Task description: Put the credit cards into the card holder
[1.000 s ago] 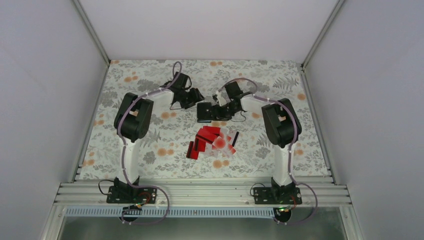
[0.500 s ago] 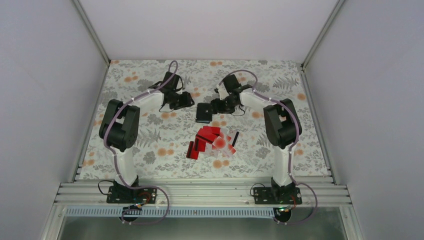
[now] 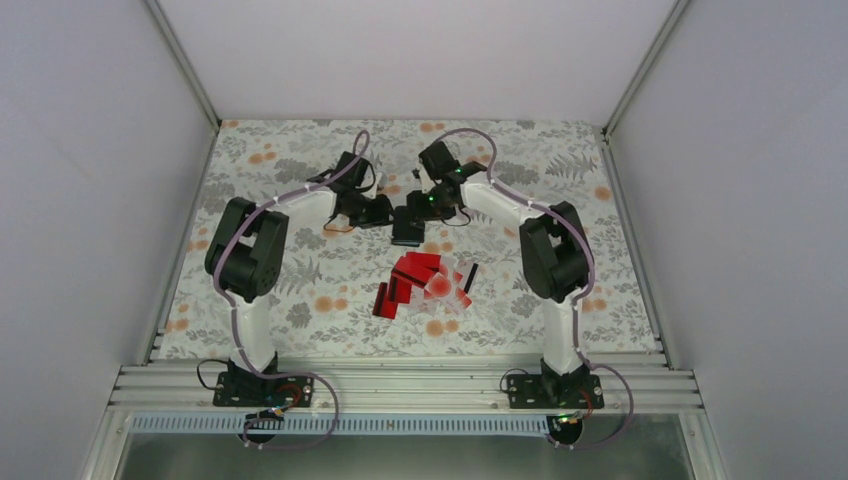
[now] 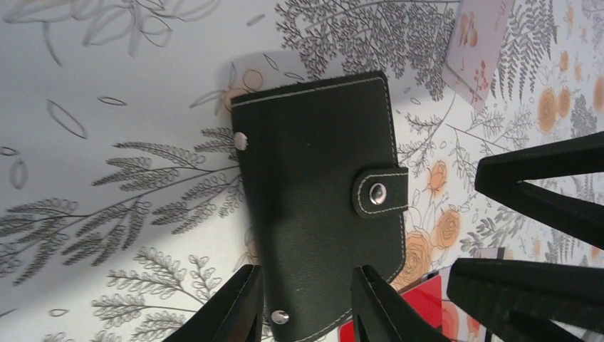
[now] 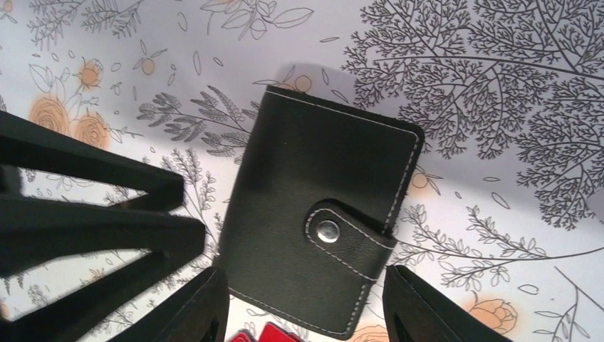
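Opening the snapped-shut holder [image 3: 407, 227] comes first. It lies flat between the arms, beyond the cards [image 3: 425, 285]. Left gripper [image 4: 306, 276] and right gripper [image 5: 306, 279] hover over it, both spread; one should pin it while the other lifts the tab [image 5: 345, 234].

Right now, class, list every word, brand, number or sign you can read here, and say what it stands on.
None can be read.
The card holder shows only stitching and metal snaps, no brand.
The credit cards are too small in the top view for any print.
The pale card in the left wrist view carries only blurred reddish marks.
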{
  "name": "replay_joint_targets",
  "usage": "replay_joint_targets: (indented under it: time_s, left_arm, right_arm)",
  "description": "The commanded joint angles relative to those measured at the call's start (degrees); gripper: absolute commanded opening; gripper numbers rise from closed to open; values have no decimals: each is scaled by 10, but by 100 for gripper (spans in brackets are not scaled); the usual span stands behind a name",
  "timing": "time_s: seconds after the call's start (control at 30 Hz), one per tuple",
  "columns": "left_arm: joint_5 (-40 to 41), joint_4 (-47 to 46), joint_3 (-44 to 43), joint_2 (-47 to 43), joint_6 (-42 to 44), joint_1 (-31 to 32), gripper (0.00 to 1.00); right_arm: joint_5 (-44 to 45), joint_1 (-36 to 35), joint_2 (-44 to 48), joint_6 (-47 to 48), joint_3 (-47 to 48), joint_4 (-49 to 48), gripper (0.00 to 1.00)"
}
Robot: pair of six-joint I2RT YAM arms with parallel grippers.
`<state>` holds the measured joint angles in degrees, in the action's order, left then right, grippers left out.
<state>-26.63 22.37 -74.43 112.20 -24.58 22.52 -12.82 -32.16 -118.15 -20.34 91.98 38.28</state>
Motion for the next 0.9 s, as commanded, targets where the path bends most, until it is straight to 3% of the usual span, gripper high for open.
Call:
replay_joint_targets:
  time_s: [0.0,0.2,0.87]
  left_arm:
    - [-37,-16,0,13,9,6,31]
    - [-65,-31,5,43,0,7,25]
    - [-36,-31,17,77,3,8,23]
  right_arm:
    - [35,-17,-27,-10,39,31,53]
    - [46,-29,-55,-11,74,45,44]
    - [135,-41,-128,-44,111,128,35]
